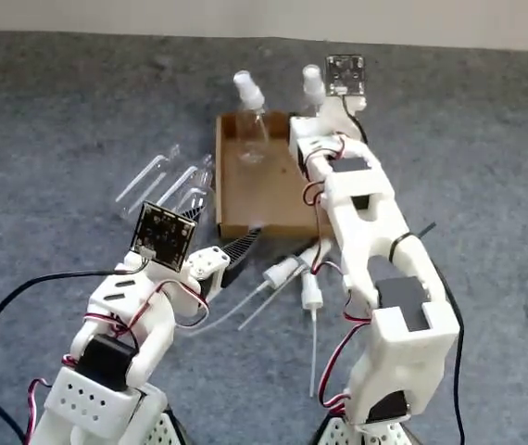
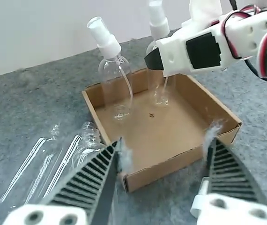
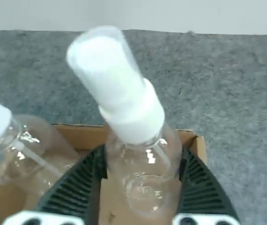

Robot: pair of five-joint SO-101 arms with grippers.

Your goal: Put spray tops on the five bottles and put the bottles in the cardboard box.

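- Two capped bottles at the cardboard box (image 1: pixel 220 176) — standing bottle (image 1: pixel 251 125) inside, held bottle (image 3: pixel 138 154) leaning, clamped by the right end effector (image 3: pixel 140 187).
- Left end effector (image 2: pixel 166 150) gapes wide, empty.
- Released leaning, it could topple onto its neighbour.

The right pincer (image 3: pixel 142 185) clasps a capped bottle (image 3: pixel 140 157) over the cardboard box (image 3: pixel 193 137).

Light: bright and even, soft across the grey table (image 1: pixel 486 139).
Shadows: faint, pooling along the cardboard box (image 1: pixel 264 199) walls.
Glare: small white glints on the clear bottle (image 3: pixel 143 183) glass.
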